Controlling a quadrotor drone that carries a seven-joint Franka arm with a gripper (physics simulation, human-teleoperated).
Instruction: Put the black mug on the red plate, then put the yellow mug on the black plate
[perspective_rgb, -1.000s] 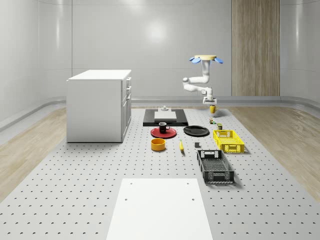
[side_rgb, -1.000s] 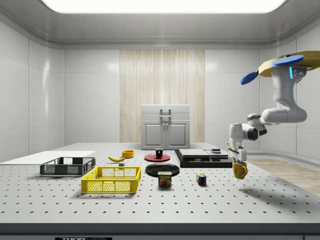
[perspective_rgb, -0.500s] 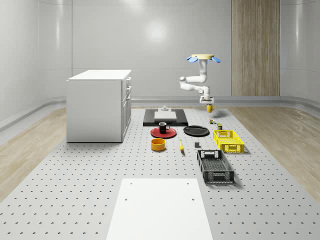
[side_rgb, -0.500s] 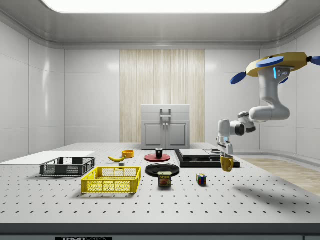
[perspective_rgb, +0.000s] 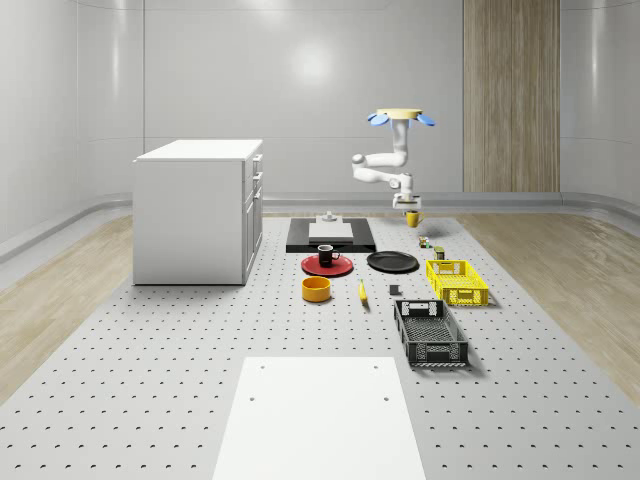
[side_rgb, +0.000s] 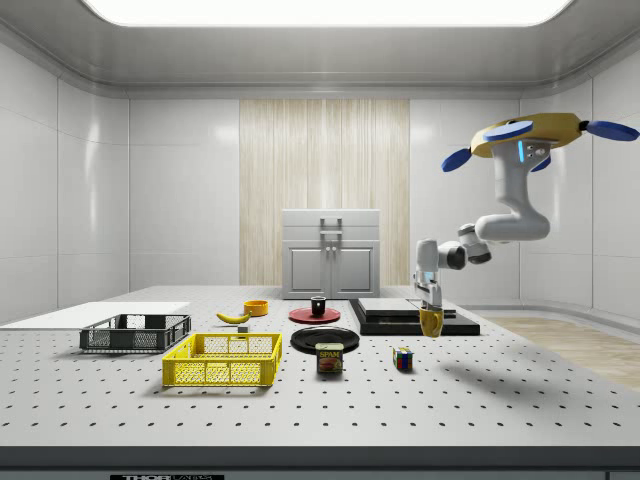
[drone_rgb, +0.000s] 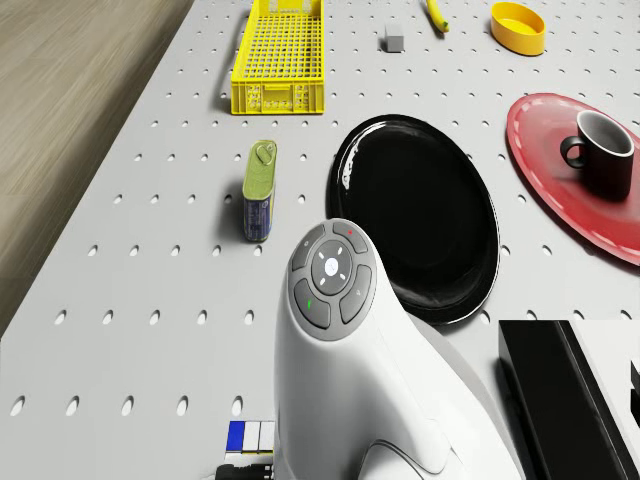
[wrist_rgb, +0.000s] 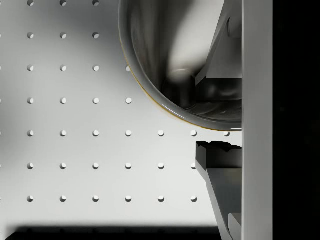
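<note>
The yellow mug (perspective_rgb: 412, 218) hangs above the table with my gripper (perspective_rgb: 411, 207) shut on its rim. In the side view the yellow mug (side_rgb: 432, 322) is right of the black plate (side_rgb: 325, 339), with the gripper (side_rgb: 430, 306) above it. The wrist view has one finger (wrist_rgb: 220, 162) outside the mug's wall (wrist_rgb: 150, 75). The drone (perspective_rgb: 401, 116) hovers over the table's far side, beyond the black plate (perspective_rgb: 392, 262). The black mug (perspective_rgb: 326, 254) stands upright on the red plate (perspective_rgb: 327, 266). From the drone, the black plate (drone_rgb: 420, 220) lies beside the red plate (drone_rgb: 550, 170) and black mug (drone_rgb: 603, 152).
A black platform (perspective_rgb: 330, 234) sits near the mug. A spam can (drone_rgb: 259, 190) and a colour cube (side_rgb: 402, 359) lie by the black plate. Also on the table: yellow crate (perspective_rgb: 457, 281), black crate (perspective_rgb: 430, 332), orange bowl (perspective_rgb: 317, 289), banana (perspective_rgb: 362, 292), white cabinet (perspective_rgb: 198, 210).
Drone, arm and the held yellow mug have shifted toward the side view's left, closer to the black plate, and the mug has risen slightly. Nothing on the table moved.
</note>
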